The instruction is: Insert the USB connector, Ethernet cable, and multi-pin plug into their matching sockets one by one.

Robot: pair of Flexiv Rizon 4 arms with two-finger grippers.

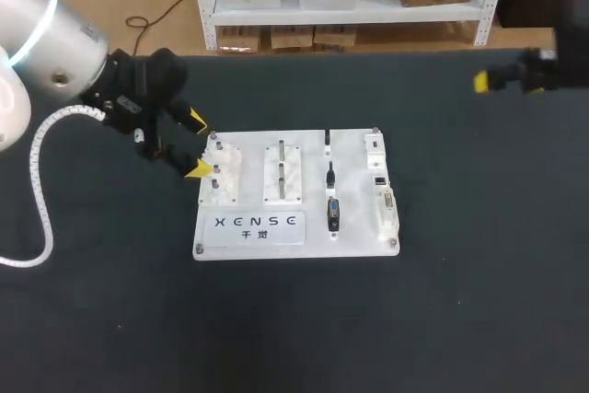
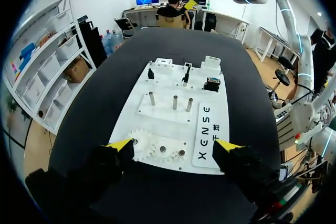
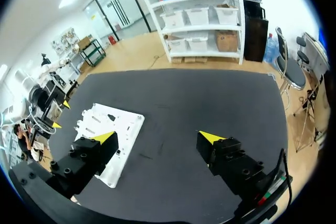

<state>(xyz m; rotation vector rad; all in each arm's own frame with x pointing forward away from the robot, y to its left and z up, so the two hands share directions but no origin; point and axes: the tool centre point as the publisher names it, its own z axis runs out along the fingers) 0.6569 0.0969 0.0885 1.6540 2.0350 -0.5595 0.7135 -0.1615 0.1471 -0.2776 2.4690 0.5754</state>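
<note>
A white board (image 1: 354,200) lies mid-table. In one column on it stand the small USB connector (image 1: 327,140), the black Ethernet cable plug (image 1: 329,174) and the blue-black multi-pin plug (image 1: 333,215). The white sockets (image 1: 378,179) run along its right edge. My left gripper (image 1: 198,144) is open at the board's left end, over the white gears (image 2: 157,150), with nothing between its fingers. In the left wrist view the three plugs (image 2: 185,74) stand well ahead of that gripper (image 2: 173,145). My right gripper (image 1: 502,75) hangs far back right, open and empty (image 3: 157,139), with the board (image 3: 123,124) off beside it.
Three metal pegs (image 2: 175,102) rise from a raised plate in the board's middle, between the gears and the plugs. A label plate (image 1: 258,225) covers the board's near left part. Black tabletop (image 1: 460,273) surrounds the board on all sides.
</note>
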